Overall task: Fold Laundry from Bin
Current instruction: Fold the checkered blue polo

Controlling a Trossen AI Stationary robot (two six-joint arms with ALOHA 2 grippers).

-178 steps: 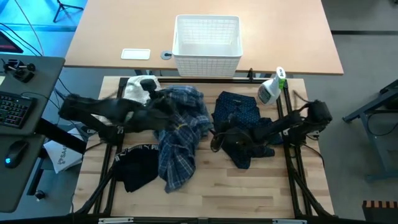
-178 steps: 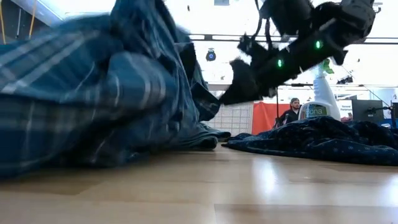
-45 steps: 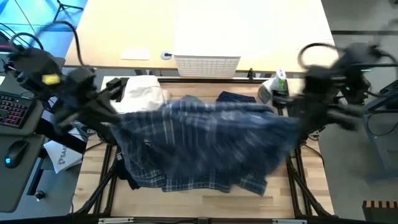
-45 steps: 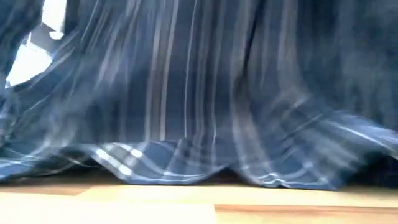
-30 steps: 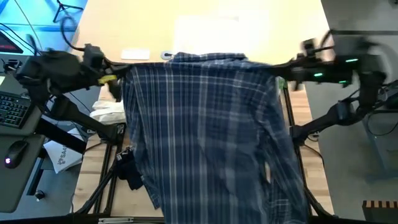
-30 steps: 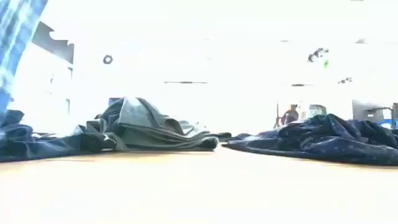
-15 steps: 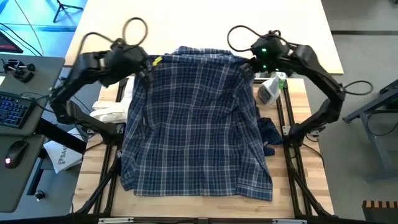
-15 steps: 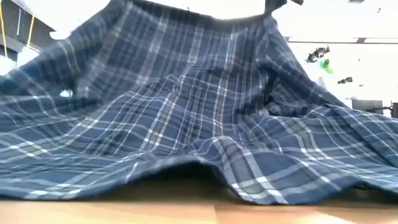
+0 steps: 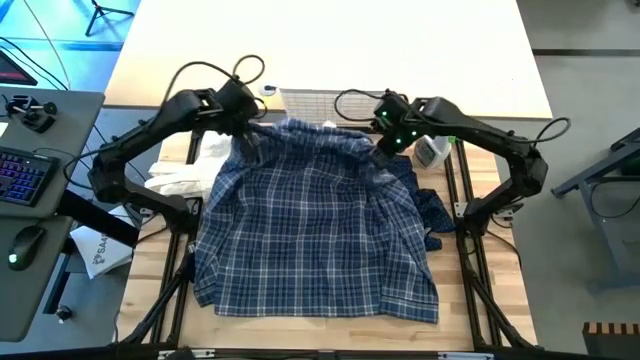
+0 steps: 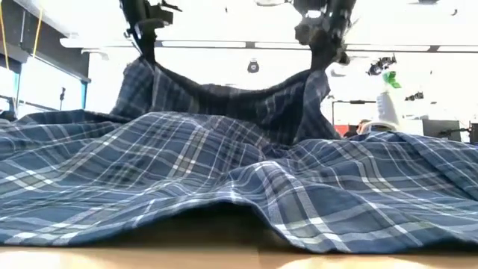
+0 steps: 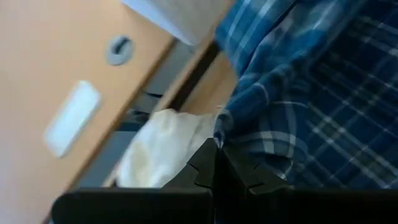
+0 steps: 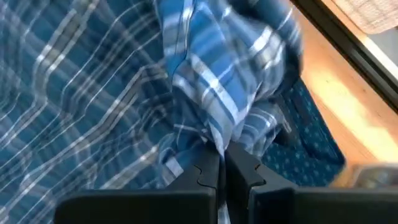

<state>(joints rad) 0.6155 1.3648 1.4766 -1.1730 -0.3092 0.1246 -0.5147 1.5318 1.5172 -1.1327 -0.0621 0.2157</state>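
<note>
Beneath both grippers in the high view, we see the plaid shirt (image 9: pixel 315 235) spread on the table (image 9: pixel 470 170), long axis running from the left gripper (image 9: pixel 243 128) and right gripper (image 9: pixel 388 145) towards the hem. Low view: soft cloth sags between pinches. Wrist views: both clamp shut on shoulder folds, our likely best holds.

Both arms reach inward over the table's far half: left gripper (image 9: pixel 243 128) at eleven o'clock, right gripper (image 9: pixel 384 147) at one o'clock, each pinched tight on cloth
</note>
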